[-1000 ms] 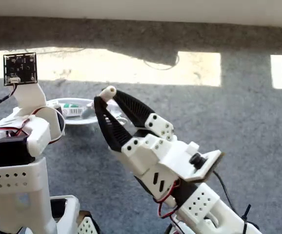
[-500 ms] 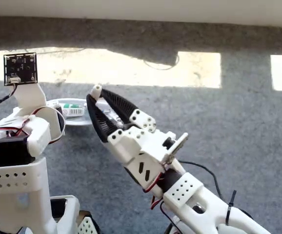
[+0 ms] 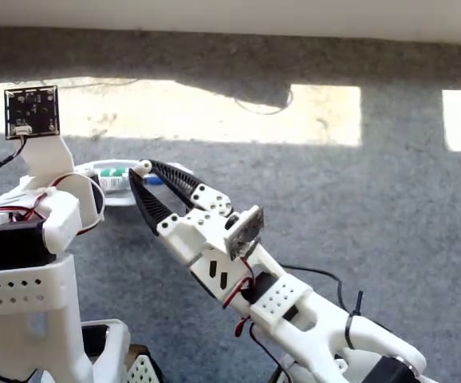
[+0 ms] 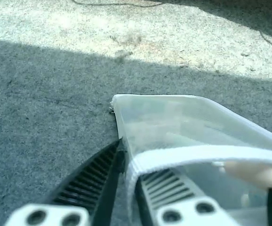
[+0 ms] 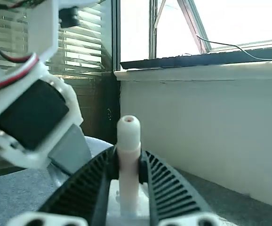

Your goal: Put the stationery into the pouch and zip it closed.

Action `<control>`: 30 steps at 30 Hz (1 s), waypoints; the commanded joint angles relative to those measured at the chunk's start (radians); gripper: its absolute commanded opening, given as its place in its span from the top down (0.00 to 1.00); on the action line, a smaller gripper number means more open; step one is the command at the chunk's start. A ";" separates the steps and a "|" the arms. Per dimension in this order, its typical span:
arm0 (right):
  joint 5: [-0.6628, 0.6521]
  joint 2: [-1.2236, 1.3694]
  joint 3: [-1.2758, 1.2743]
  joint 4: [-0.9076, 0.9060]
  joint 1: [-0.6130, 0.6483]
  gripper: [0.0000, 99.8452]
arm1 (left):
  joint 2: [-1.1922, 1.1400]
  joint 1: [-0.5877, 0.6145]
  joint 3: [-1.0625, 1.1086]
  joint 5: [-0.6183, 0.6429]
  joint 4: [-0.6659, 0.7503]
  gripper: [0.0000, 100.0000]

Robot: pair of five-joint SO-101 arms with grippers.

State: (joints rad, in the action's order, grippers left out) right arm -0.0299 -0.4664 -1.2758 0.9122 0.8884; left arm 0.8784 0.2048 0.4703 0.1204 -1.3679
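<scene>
A grey carpet is spread over most of the high view, crossed by a sunlit band along the upper part. The right arm is seen slanting from the lower right towards the centre left, and the left arm is stood along the left edge. A white wall and a window are shown at the right and upper right of the right wrist view, and are not given by the other two. The translucent pouch is held above the carpet at centre left of the high view, partly hidden behind the left arm. In the left wrist view its white rim band is seen pinched between the closed jaws of the left gripper at lower centre, a grip that is hidden in the high view. The right gripper is clamped on a white stick, held upright at lower centre of its own view. In the high view the stick's tip is placed at the pouch's far edge; in the left wrist view it is shown at the right, just under the rim band, though whether it is inside cannot be told. A green-labelled item is made out through the pouch wall
</scene>
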 commanded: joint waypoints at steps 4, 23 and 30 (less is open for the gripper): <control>-0.034 0.136 0.111 -0.185 0.010 1.00 | 0.001 -0.021 -0.022 -0.005 0.000 0.99; -0.032 -0.199 0.234 -0.792 0.007 0.72 | 0.001 -0.019 -0.021 -0.005 -0.002 0.99; -0.032 -0.493 0.232 -1.003 -0.041 0.75 | 0.001 -0.019 -0.021 -0.005 -0.002 0.99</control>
State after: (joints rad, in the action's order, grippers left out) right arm -0.0560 -0.8424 -1.0472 -0.0299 0.8853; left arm 0.8738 0.2033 0.4703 0.1189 -1.3679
